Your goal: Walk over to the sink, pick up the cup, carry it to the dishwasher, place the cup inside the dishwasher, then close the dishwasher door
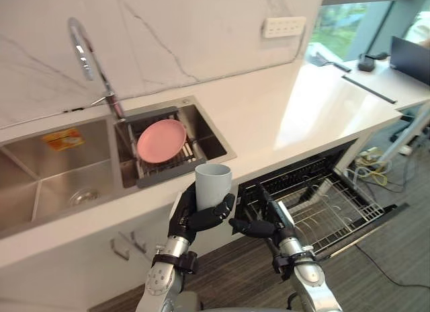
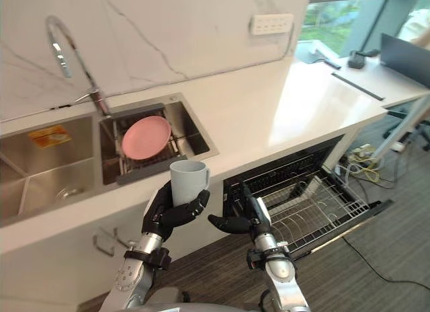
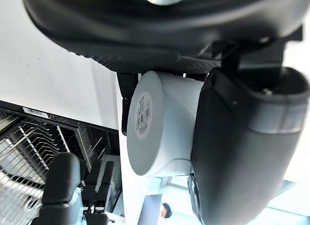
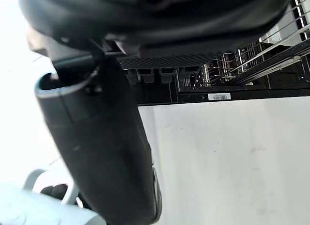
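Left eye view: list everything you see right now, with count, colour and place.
cup: one, pale grey, held upright in front of the counter edge
plate: one, pink, on the drying rack
drying rack: one, dark, in the sink's right basin
sink: one, steel, two basins
faucet: one, chrome, behind the sink
orange-yellow item: one, left basin's back wall
counter: one, white
socket strip: one, white, on the wall
dishwasher: one, dark, open, wire basket pulled out
left hand: curled round the cup
right hand: open, beside the cup
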